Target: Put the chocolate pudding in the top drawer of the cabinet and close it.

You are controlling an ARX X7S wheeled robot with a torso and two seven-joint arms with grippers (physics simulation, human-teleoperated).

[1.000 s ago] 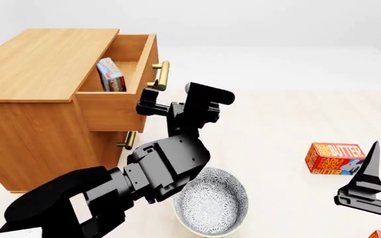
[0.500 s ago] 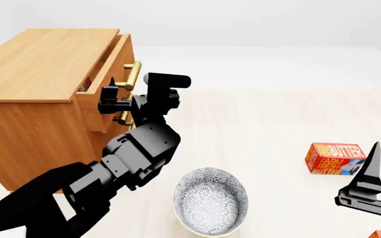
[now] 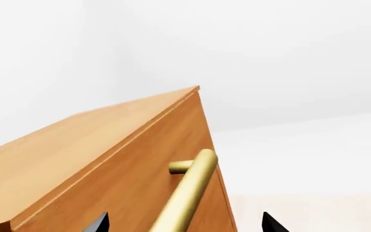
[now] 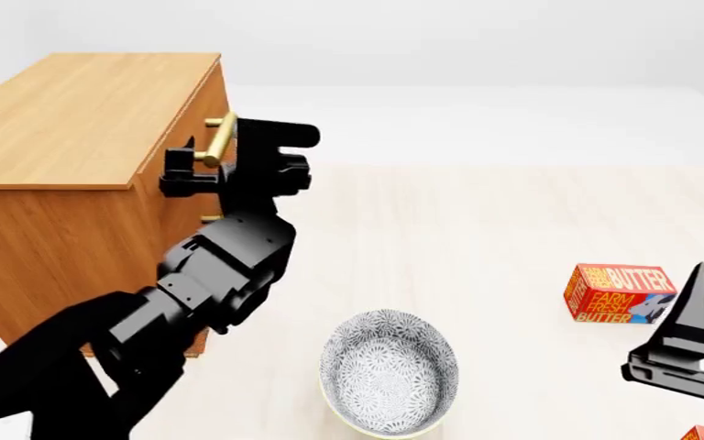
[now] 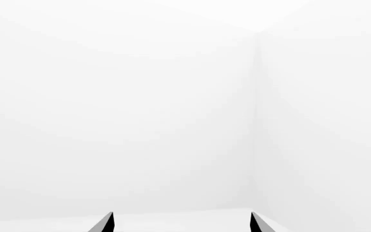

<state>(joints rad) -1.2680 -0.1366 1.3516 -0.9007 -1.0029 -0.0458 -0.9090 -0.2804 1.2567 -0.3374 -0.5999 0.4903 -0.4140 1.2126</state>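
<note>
Left tool [image 4: 201,165] at top drawer [image 3: 140,188] handle [image 3: 187,191], floor [image 4: 499,229] beyond.

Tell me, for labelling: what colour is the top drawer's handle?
Brass-gold handle; clearest in the left wrist view.

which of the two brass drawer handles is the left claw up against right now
The top drawer's handle, the upper brass bar. It runs between the left claw's open fingertips in the left wrist view. The lower handle is mostly hidden behind the arm.
</note>
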